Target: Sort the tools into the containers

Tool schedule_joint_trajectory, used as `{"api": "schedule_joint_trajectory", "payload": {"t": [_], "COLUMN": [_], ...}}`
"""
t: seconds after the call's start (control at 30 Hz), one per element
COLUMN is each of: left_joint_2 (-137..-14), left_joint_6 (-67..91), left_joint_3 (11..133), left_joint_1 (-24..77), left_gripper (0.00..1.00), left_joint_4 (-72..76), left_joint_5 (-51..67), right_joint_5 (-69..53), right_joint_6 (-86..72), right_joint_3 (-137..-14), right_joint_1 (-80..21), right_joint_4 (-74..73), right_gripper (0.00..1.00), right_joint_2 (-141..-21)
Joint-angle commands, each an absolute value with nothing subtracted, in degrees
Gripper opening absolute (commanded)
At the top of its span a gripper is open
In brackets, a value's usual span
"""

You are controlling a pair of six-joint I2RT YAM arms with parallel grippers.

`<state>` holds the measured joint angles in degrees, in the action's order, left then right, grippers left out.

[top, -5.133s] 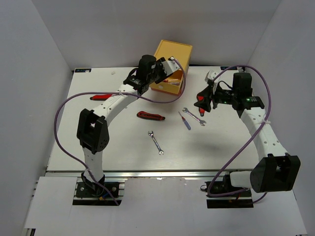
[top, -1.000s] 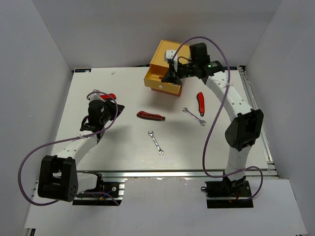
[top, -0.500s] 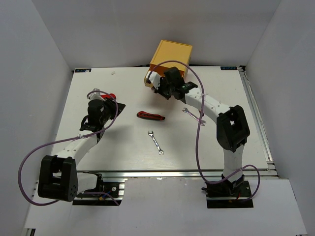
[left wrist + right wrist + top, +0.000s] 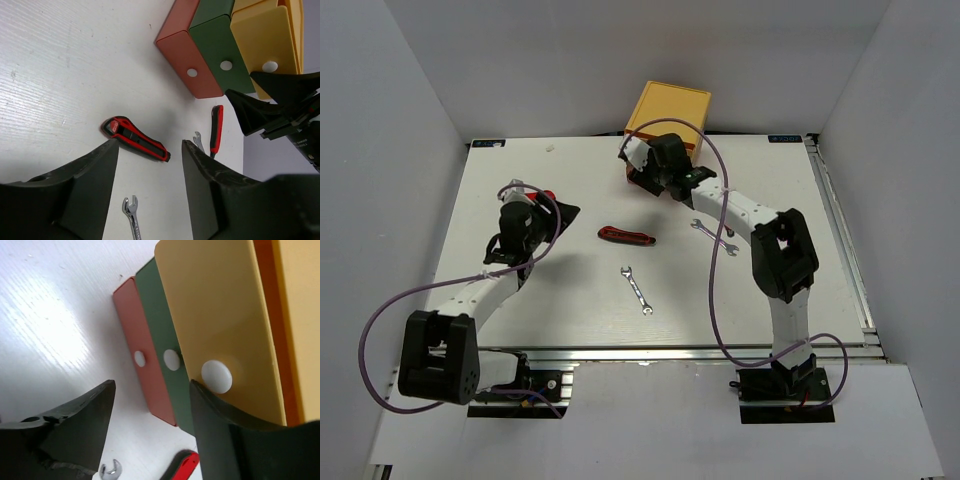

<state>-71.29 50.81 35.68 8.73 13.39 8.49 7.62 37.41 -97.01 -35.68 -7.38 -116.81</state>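
The containers are three stacked drawers, the yellow top one (image 4: 668, 105), the green one (image 4: 161, 330) and the orange-red one (image 4: 145, 390), each with a white knob (image 4: 216, 376). My right gripper (image 4: 640, 166) is open and empty right in front of the drawer fronts, its right finger (image 4: 235, 440) by the yellow front (image 4: 215, 315). My left gripper (image 4: 542, 214) is open and empty at the left. A red-and-black knife tool (image 4: 626, 236) and a wrench (image 4: 637, 288) lie mid-table. A second wrench (image 4: 718, 237) and another red-handled tool (image 4: 216, 129) lie by the right arm.
A red-handled tool (image 4: 548, 196) lies on the table just behind the left gripper. The right forearm (image 4: 730, 205) stretches over the table right of centre. White walls close the table in on three sides.
One second ago the yellow drawer stood pulled out; it has since been pushed back in. The right gripper has come round to the drawer fronts. The left arm has moved from the drawers to the left side over the last five seconds.
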Motion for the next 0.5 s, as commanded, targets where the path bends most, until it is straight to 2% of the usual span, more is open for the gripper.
{"api": "schedule_joint_trajectory", "payload": {"t": [0.0,0.03,0.17,0.27,0.33,0.4,0.47], "left_joint_2": [-72.6,-73.1,-75.3,-77.0,-78.5,-79.7,-82.3], "left_joint_6": [51.4,51.9,52.9,53.5,53.9,54.8,55.8], "left_joint_3": [38.2,38.4,39.4,40.2,40.9,41.8,43.8], "left_joint_1": [8.5,8.5,8.6,8.8,9.2,9.6,10.4], "left_gripper": [0.66,0.67,0.68,0.69,0.69,0.69,0.66], "left_joint_4": [16.3,16.9,19.5,20.9,21.7,23.5,25.2], "left_joint_5": [9.9,10.3,11.5,12.0,12.3,12.6,13.3], "right_joint_5": [10.2,10.2,8.5,5.9,-0.1,-13.3,-25.9], "right_joint_6": [37.9,37.9,37.7,38.2,40.1,42.5,46.0], "right_joint_3": [-100.7,-101.2,-102.4,-103.4,-103.9,-104.2,-103.0], "right_joint_1": [-34.4,-34.1,-32.7,-32.1,-31.8,-31.0,-29.9], "right_joint_4": [-3.0,-3.2,-4.7,-7.4,-10.4,-18.3,-24.1], "right_gripper": [0.69,0.77,0.89,0.89,0.89,0.88,0.77], "right_joint_2": [-117.8,-118.3,-118.7,-118.5,-117.9,-115.3,-111.4]}}
